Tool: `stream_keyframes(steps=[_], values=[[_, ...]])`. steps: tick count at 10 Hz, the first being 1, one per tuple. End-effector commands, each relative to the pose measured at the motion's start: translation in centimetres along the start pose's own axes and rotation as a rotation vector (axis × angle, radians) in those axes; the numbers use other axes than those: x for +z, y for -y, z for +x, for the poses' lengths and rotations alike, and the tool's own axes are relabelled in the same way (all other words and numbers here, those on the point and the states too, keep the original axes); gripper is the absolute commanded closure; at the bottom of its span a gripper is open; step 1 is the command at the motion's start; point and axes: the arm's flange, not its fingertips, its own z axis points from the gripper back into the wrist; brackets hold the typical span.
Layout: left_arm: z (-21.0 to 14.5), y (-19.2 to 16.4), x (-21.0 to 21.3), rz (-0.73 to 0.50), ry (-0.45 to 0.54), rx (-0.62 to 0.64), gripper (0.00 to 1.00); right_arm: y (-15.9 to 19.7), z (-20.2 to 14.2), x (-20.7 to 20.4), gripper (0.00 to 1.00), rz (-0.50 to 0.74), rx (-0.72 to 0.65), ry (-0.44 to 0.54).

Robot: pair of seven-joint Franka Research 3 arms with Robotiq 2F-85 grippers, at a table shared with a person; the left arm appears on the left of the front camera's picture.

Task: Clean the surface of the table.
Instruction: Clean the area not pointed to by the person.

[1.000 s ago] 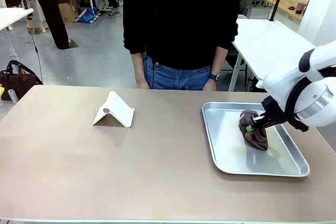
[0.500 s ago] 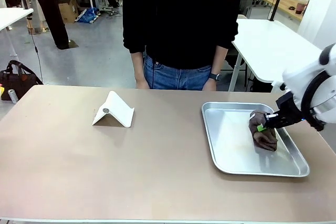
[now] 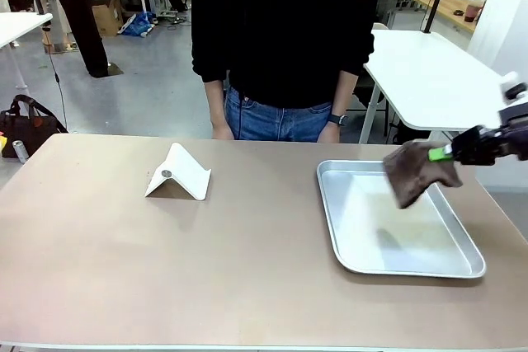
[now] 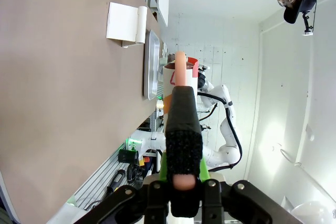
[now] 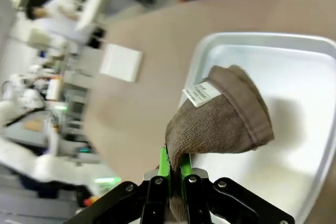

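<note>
Stand [image 3: 180, 172] left on table [image 3: 247, 278]; tray [image 3: 396, 243] right; cloth [image 3: 412, 175] above tray

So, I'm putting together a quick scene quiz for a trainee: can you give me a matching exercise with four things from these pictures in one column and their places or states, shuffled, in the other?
Things:
1. brown cloth
2. metal tray
3. white folded stand
4. left gripper

Places or states:
A. lying flat on the table, at the robot's right
B. shut
C. hanging from the shut right gripper, lifted above the tray
D. standing on the table, left of the tray

Pairs: 1-C, 2-A, 3-D, 4-B
</note>
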Motion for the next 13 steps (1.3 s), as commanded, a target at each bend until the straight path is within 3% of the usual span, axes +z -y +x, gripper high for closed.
stream_keyframes(steps=[1, 3, 4, 7, 8, 9, 11, 13], values=[[-0.3, 0.4, 0.0, -0.027, 0.012, -0.021, 0.78, -0.7, -0.7, 1.9, 0.91, 0.262, -0.059, 0.035], [-0.3, 0.4, 0.0, -0.027, 0.012, -0.021, 0.78, -2.5, -1.7, 4.3, 0.91, 0.493, -0.098, 0.037], [-0.3, 0.4, 0.0, -0.027, 0.012, -0.021, 0.78, -3.2, -2.7, 6.1, 0.91, 0.540, -0.130, 0.039], [-0.3, 0.4, 0.0, -0.027, 0.012, -0.021, 0.78, -2.8, -6.1, 11.5, 0.91, 0.446, -0.109, 0.055], [-0.3, 0.4, 0.0, -0.027, 0.012, -0.021, 0.78, -1.7, -6.9, 13.4, 0.91, 0.494, -0.055, 0.010], [-0.3, 0.4, 0.0, -0.027, 0.012, -0.021, 0.78, 0.5, -7.3, 14.7, 0.91, 0.414, -0.069, 0.053], [-0.3, 0.4, 0.0, -0.027, 0.012, -0.021, 0.78, 3.4, -7.7, 14.9, 0.91, 0.401, -0.062, 0.069], [-0.3, 0.4, 0.0, -0.027, 0.012, -0.021, 0.78, 4.1, -7.5, 13.9, 0.91, 0.388, -0.008, 0.073]])
